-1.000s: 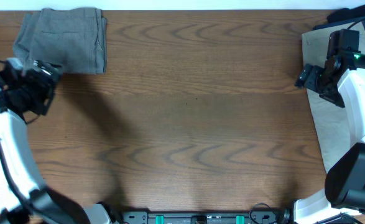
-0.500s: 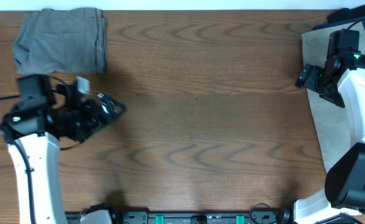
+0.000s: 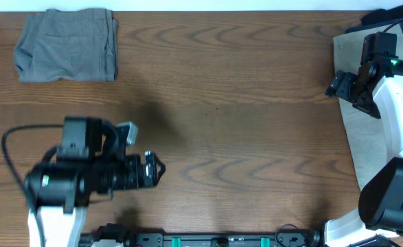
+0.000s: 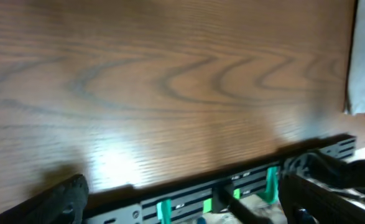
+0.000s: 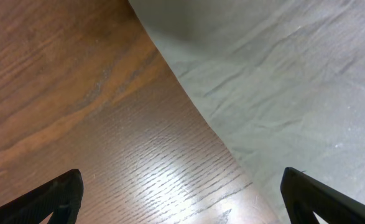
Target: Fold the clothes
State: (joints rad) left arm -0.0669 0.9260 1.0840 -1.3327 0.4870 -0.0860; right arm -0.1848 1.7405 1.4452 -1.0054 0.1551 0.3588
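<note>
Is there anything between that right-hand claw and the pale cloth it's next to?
Nothing visible is in the way. The right gripper hangs open right above the edge of the pale shorts, and its own camera shows only that cloth and bare table beneath.

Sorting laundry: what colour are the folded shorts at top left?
The shorts are mid grey, clearest in the overhead view.

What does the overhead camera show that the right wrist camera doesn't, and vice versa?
Only overhead: the folded grey shorts at far left, the left gripper, and a dark navy garment at far right. Only right wrist: fine creases in the pale beige cloth. Both: that cloth's edge on the wooden table, by the open right gripper.
</note>
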